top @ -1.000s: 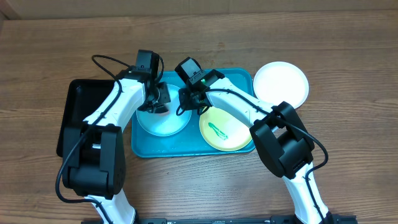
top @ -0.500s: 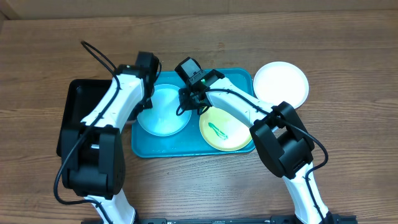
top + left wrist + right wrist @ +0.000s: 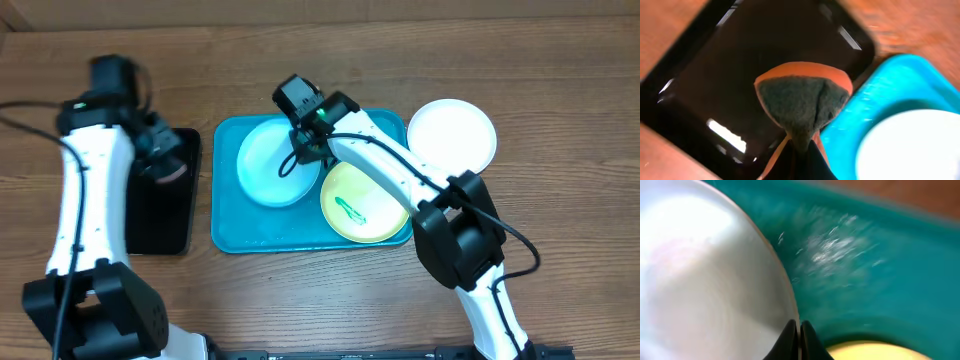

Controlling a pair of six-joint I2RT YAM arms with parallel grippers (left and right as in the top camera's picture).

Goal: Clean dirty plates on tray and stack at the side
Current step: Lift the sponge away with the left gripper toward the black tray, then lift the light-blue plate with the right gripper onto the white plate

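Since the earlier overhead frames the left arm has swung off the turquoise tray (image 3: pixel 250 228) and out to the left, so the left hand (image 3: pixel 160 158) now hangs over the black tray (image 3: pixel 160 215). The pale blue plate (image 3: pixel 275 165) has shifted toward the far side of the turquoise tray along with the right hand (image 3: pixel 300 152). Left hand: clenched on a sponge (image 3: pixel 802 102), orange-backed with a dark scouring face, held above the black tray just beside the turquoise rim. Right hand: closed to a narrow pinch on the right rim of the pale blue plate, with the jaws straddling the rim edge in the right wrist view. Whether the plate is lifted clear of the tray floor cannot be told. Its face shows no smear. The yellow-green plate (image 3: pixel 362 200) lies in the near right part of the tray, carries a green smear (image 3: pixel 350 208), and is judged the next item to clean. The white plate (image 3: pixel 452 135) rests on the worktop (image 3: pixel 560 230) just beside the tray's far right corner, which is judged to be the stacking place. Handling: the plates are judged light, stiff, smooth plastic, and slippery if wet. A rim pinch is the only practical hold, and a plate held at one edge may swing or slip. Carry it low and set it squarely on the white plate.
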